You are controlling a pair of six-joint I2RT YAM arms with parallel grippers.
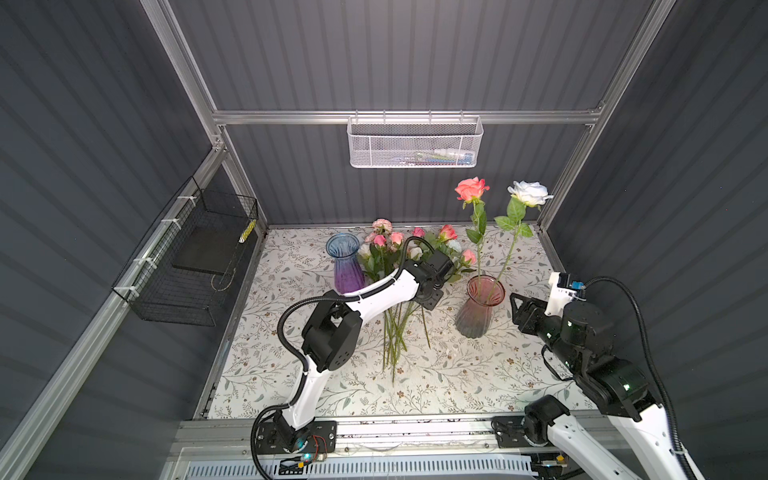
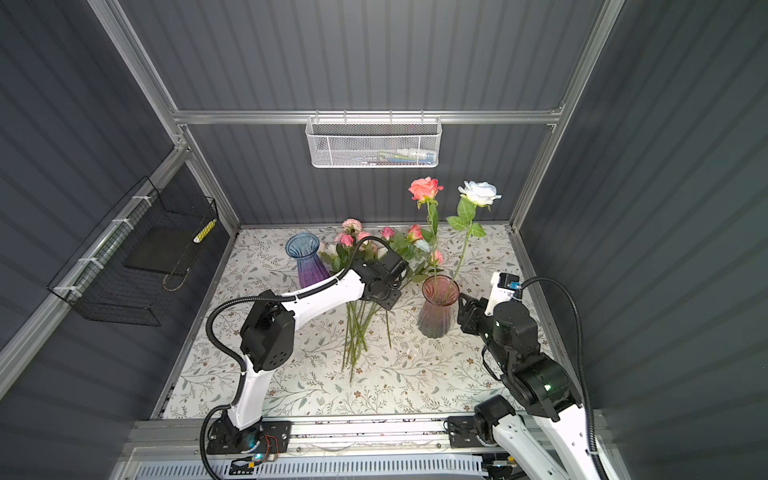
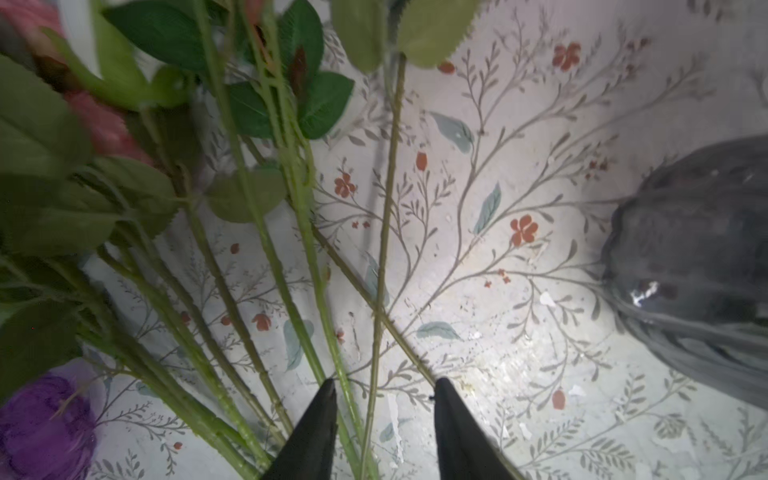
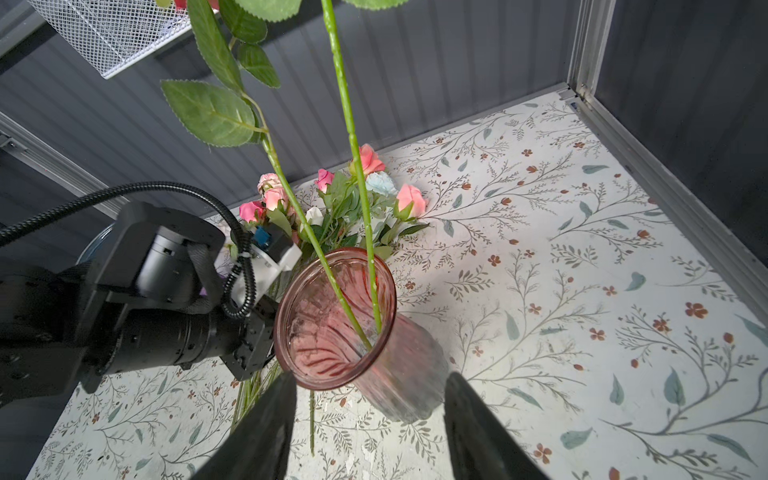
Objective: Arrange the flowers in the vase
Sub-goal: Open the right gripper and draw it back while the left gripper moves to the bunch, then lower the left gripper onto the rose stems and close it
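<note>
A: Where do the flowers point(image 1: 380, 241) lie?
B: Bunched on the worktop point(image 1: 478, 374); two stand in the pink vase point(image 1: 473, 320). Our left tool point(image 3: 384, 395) straddles stems point(image 3: 376, 291), unclosed; right tool point(image 4: 370, 376) gapes beside vase.
A: Handling?
B: Light, springy, we judge; we'd pinch bare mid-stem.

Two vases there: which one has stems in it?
The pink vase, holding the coral rose and white rose; the blue-purple vase stands empty.

Coral rose point(image 1: 471, 189), white rose point(image 1: 530, 192) in pink vase point(image 1: 473, 320); other flowers point(image 1: 379, 240) lying alongside.
</note>
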